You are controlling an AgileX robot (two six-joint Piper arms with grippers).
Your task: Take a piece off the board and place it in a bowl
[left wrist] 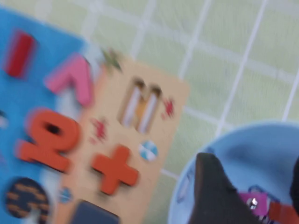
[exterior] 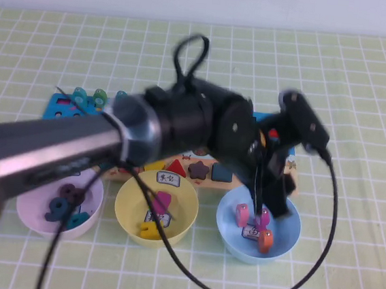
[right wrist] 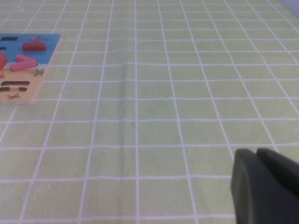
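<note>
Left pincer (exterior: 266, 216) moves above the light blue bowl (exterior: 228, 242), fingers parted above the magenta piece (exterior: 265, 224) without clearly gripping it. Right pincer (right wrist: 266, 186), closed and empty, hovers over bare counter (right wrist: 154, 107) beside the board (right wrist: 28, 65).

Three bowls (exterior: 258, 226), one board (exterior: 60, 108), two robot hands (exterior: 265, 209), three blocks (exterior: 264, 240) in blue bowl.

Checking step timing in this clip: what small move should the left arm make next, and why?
Probably move the left gripper left, away from the blue bowl. Its jaws look open above the piece, which lies in the bowl beside an orange block. The right gripper sits parked over the tablecloth, jaws shut.
</note>
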